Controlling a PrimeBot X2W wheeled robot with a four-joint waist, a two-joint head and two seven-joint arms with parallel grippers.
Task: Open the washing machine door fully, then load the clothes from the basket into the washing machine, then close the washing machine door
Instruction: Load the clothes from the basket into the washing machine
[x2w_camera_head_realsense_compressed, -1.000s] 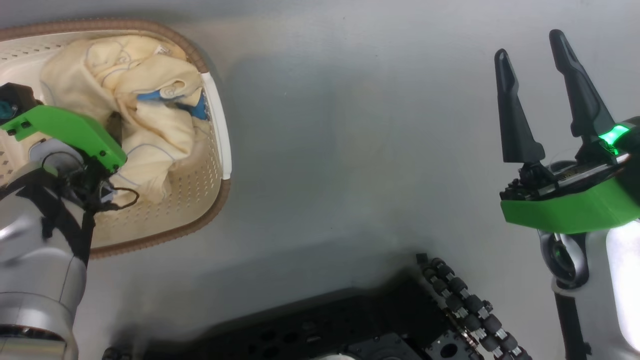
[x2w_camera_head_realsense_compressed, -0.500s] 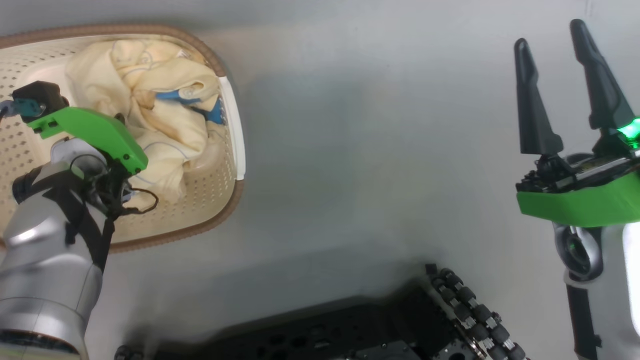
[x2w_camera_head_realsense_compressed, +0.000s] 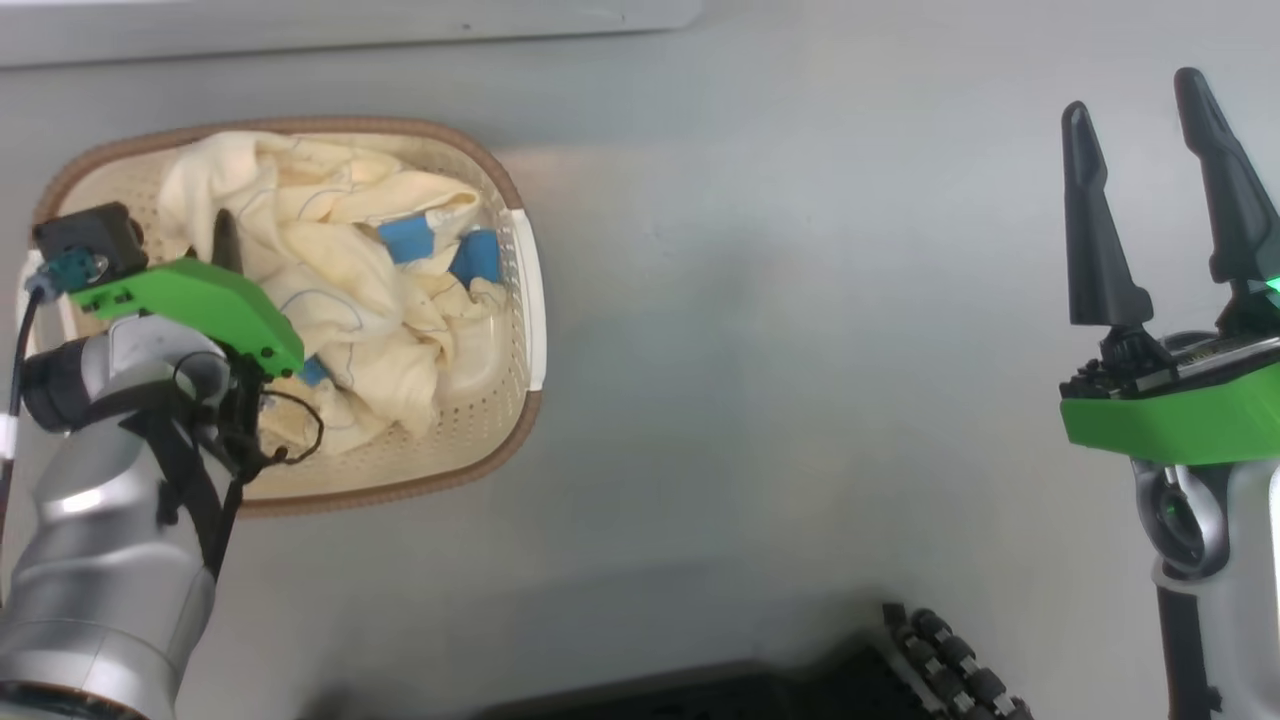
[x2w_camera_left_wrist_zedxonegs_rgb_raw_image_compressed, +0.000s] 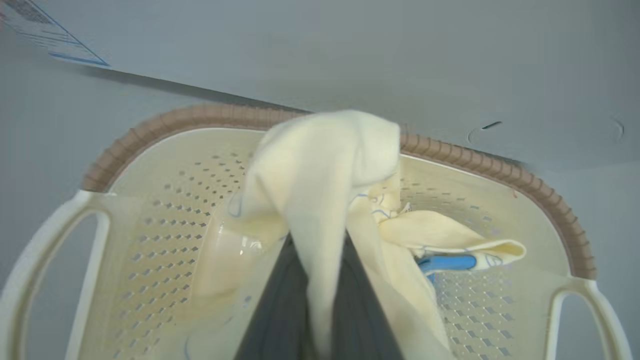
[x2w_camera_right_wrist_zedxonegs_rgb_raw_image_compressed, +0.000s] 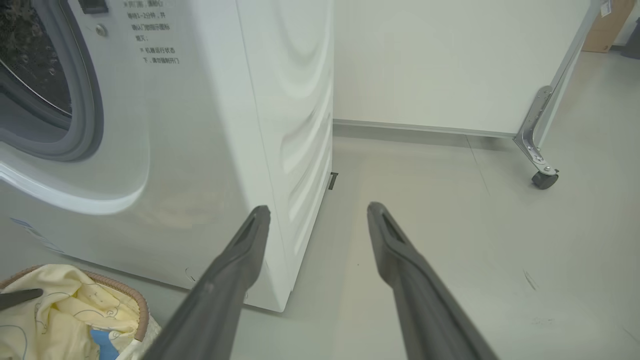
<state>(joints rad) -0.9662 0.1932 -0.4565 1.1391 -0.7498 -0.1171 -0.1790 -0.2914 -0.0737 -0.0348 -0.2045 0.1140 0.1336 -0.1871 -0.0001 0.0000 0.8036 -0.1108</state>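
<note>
A cream basket (x2w_camera_head_realsense_compressed: 487, 160) with a brown rim sits on the grey floor (x2w_camera_head_realsense_compressed: 760, 360). Inside it lies a heap of pale yellow clothes (x2w_camera_head_realsense_compressed: 340, 270) with blue patches. The left tool (x2w_camera_left_wrist_zedxonegs_rgb_raw_image_compressed: 316, 260) reaches into the basket, its two dark fingers pressed together on a fold of the clothes, which drapes over their tips. The right tool (x2w_camera_head_realsense_compressed: 1133, 95) hangs well to the right of the basket, fingers apart, holding nothing. The washing machine (x2w_camera_right_wrist_zedxonegs_rgb_raw_image_compressed: 210, 150) stands just beyond the basket, its drum mouth uncovered. To lift well, rise straight up with a firm pinch until the trailing cloth clears the basket's rim.
</note>
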